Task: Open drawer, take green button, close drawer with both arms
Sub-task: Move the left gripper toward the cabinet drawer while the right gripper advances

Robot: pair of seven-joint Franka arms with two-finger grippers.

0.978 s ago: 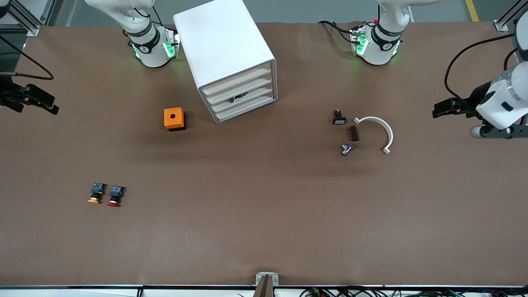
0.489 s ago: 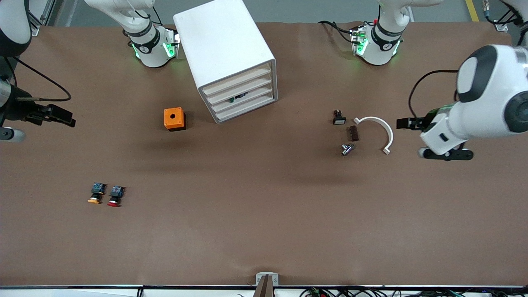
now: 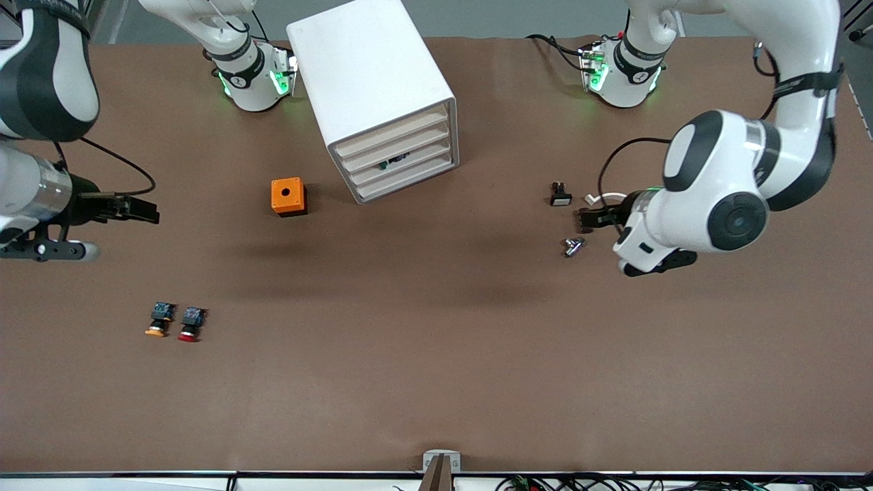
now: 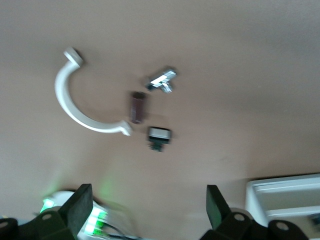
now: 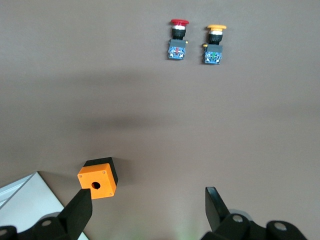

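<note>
Both arms out over the brown table, the tall white cabinet (image 3: 379, 95) with all four drawers shut.

Front view: green-capped button (image 3: 393, 163) glimpsed in the third drawer (image 3: 401, 162). Left wrist view: left gripper (image 4: 146, 212), fingers wide apart and empty, over a white curved plastic clip (image 4: 82, 101). Right wrist view: right gripper (image 5: 148, 212), equally spread and empty, over bare table near an orange square box (image 5: 97, 178).

A brown table (image 3: 436, 382) fills the view, with grey floor (image 3: 518, 17) along its top edge.
</note>
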